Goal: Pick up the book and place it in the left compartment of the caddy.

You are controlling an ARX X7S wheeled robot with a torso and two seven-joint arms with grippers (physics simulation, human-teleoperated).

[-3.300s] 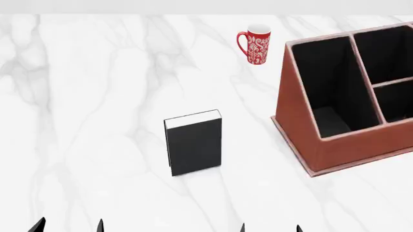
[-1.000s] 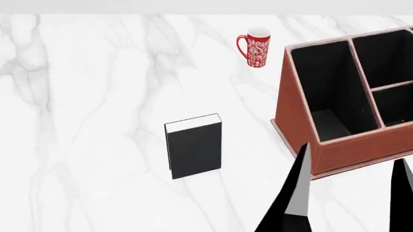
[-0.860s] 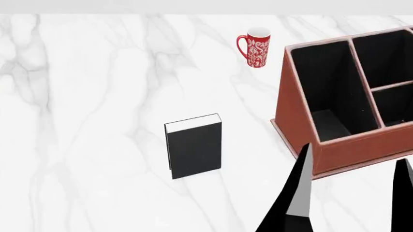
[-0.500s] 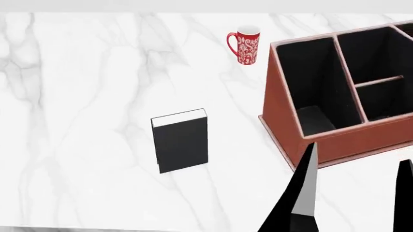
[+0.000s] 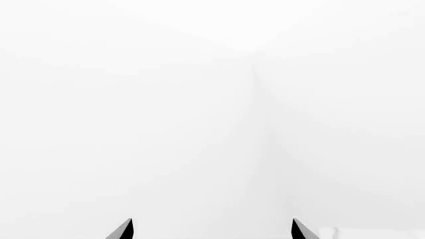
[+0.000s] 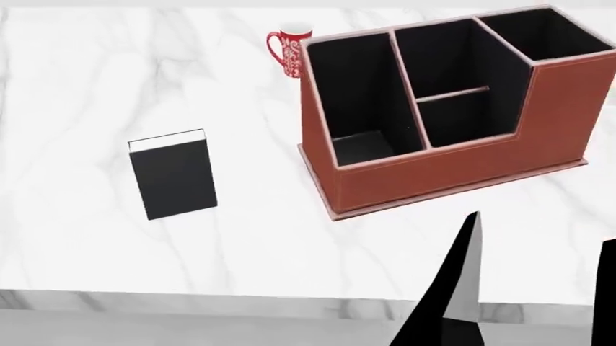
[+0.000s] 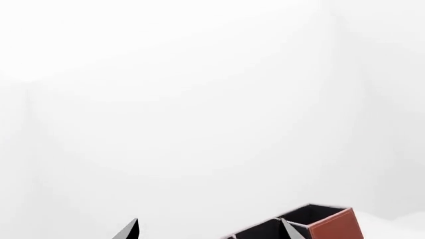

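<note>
The black book [image 6: 174,180] with white page edges stands upright on the white marble table [image 6: 77,86], left of centre. The reddish-brown caddy [image 6: 452,169] stands at the right; its long left compartment [image 6: 356,108] is empty. My right gripper [image 6: 539,238] is open and empty, raised in the foreground in front of the caddy and well right of the book. In the right wrist view its fingertips [image 7: 131,229] are spread, with the caddy's top corner [image 7: 332,224] low in the picture. My left gripper [image 5: 211,229] is open against blank white; it is out of the head view.
A red patterned mug [image 6: 288,50] stands behind the caddy's left corner. The table's front edge [image 6: 192,303] runs across the bottom of the head view. Two smaller slots [image 6: 452,86] lie right of the left compartment.
The head view has shifted right and pulled back: book, mug and caddy slid left in the picture, the whole caddy and the table's front edge now show. The right gripper stays raised.
</note>
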